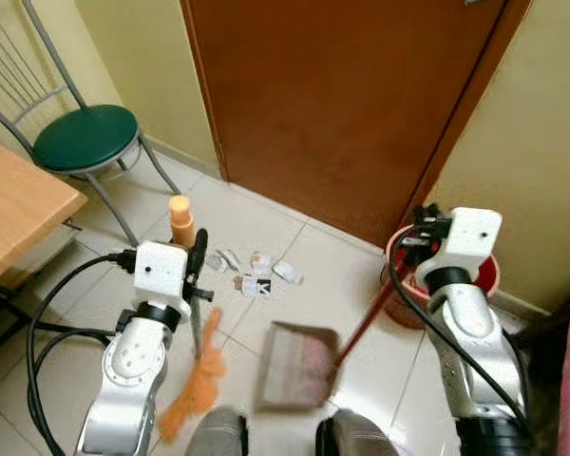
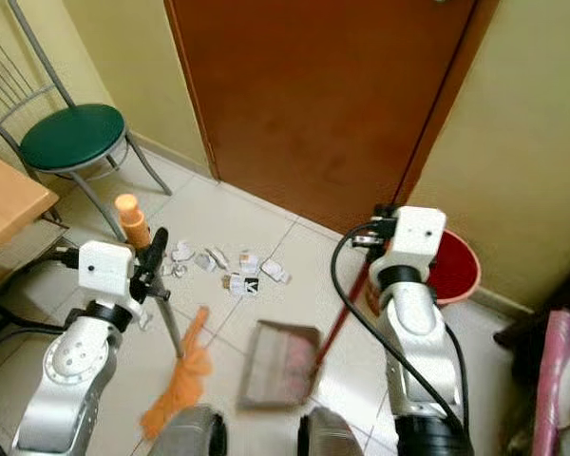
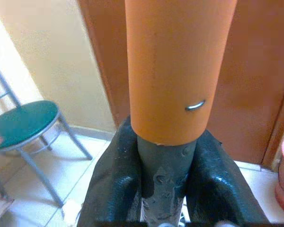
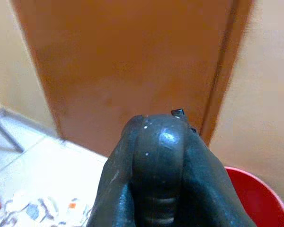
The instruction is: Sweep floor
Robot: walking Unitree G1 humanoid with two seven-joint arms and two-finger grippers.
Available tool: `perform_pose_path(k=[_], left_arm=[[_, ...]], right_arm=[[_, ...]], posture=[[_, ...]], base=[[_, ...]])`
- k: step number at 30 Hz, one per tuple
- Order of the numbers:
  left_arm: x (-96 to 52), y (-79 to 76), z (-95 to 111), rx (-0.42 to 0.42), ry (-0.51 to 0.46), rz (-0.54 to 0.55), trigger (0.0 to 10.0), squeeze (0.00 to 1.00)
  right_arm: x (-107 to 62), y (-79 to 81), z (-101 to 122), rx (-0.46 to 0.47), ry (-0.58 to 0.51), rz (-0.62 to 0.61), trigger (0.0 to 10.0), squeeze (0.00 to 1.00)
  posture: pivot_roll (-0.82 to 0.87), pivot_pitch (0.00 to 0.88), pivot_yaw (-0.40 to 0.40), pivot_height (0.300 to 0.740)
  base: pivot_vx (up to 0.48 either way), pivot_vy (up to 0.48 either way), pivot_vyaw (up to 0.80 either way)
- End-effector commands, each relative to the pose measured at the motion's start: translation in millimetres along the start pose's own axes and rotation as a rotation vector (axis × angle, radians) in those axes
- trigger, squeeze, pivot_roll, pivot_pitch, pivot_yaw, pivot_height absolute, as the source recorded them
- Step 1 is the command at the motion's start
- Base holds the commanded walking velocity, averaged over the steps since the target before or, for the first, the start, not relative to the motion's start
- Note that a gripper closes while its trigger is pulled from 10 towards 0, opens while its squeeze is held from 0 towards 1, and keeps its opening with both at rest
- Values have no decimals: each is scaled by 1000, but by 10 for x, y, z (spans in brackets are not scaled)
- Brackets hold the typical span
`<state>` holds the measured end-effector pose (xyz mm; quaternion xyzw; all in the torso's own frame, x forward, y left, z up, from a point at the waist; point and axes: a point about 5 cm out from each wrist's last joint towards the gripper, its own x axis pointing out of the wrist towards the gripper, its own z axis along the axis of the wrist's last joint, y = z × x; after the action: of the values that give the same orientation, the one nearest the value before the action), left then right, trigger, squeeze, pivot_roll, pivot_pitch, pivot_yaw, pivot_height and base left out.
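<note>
Left pincer (image 3: 163,189) clamps the broom handle (image 3: 175,71); its orange bristles (image 1: 195,385) rest on the floor tiles (image 1: 266,214) beside the dustpan (image 1: 294,366). Right pincer (image 4: 156,189) grips the dustpan's handle (image 1: 366,318). Beyond lie paper scraps (image 1: 256,271), then a red bucket (image 4: 253,191) by the door (image 1: 342,95).

Open tile lay ahead up to the shut door (image 1: 342,104), with paper scraps (image 1: 252,271) strewn across its middle. A chair (image 1: 85,142) and table (image 1: 19,204) hemmed in the left. The bucket (image 2: 451,271) and wall (image 1: 541,142) blocked the right. The dustpan (image 1: 299,366) sat near the feet.
</note>
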<state>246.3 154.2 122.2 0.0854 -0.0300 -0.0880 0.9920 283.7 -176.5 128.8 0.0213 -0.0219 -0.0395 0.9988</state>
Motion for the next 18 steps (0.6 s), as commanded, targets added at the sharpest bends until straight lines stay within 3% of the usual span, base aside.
perform_pose_path(k=[1, 10, 14, 18], left_arm=[[8, 32, 14, 19, -4, 18, 10000, 0], [181, 60, 158, 89, -81, 7, 10000, 0], [316, 74, 242, 82, -115, 28, 10000, 0], [405, 151, 328, 81, -143, 61, 10000, 0]], right_arm=[[49, 58, 87, 18, -41, 17, 10000, 0], [156, 65, 180, 10, -65, 18, 10000, 0], [188, 66, 196, -8, -67, 33, 10000, 0], [199, 144, 228, -8, -91, 47, 10000, 0]], posture=[[26, 142, -22, 740], [21, 194, -24, 740], [21, 221, -40, 740], [26, 231, 0, 740]], base=[[0, 277, 0], [0, 0, 0], [0, 0, 0], [0, 0, 0]])
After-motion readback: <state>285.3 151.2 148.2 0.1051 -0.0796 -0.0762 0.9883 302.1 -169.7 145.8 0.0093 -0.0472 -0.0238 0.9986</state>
